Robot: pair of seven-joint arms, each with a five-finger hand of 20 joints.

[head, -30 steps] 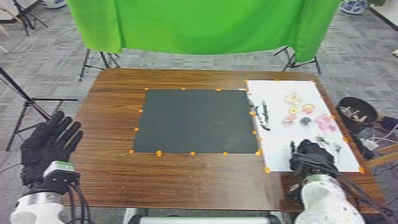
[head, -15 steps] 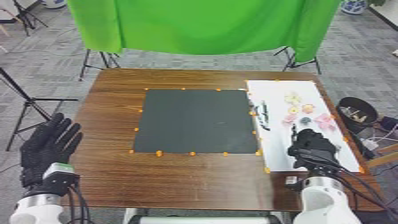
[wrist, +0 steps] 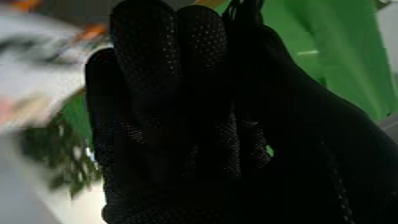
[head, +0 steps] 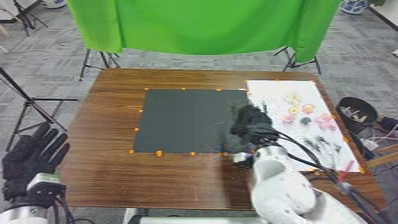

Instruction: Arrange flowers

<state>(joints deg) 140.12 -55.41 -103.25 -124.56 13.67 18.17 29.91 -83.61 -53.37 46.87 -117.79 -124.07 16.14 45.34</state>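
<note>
Fingers (wrist: 147, 45) of the right hand (head: 252, 123) press together; wrist view reveals leafy greenery (wrist: 55, 150).

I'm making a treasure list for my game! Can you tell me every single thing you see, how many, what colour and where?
flowers: several, pink and yellow, on the white sheet
leafy sprig: at least one, dark green, beside the right hand in the wrist view
white sheet: one, white, table's right side
dark sheet: one, dark grey, table's middle
dots: many, orange, round both sheets
table: one, brown, in the middle
cloth: one, green, behind the table
bin: one, black, right of the table
stands: several, dark, around the table
floor: one, grey
left hand: one, black, at the table's left
right hand: one, black, over the dark sheet's right edge
</note>
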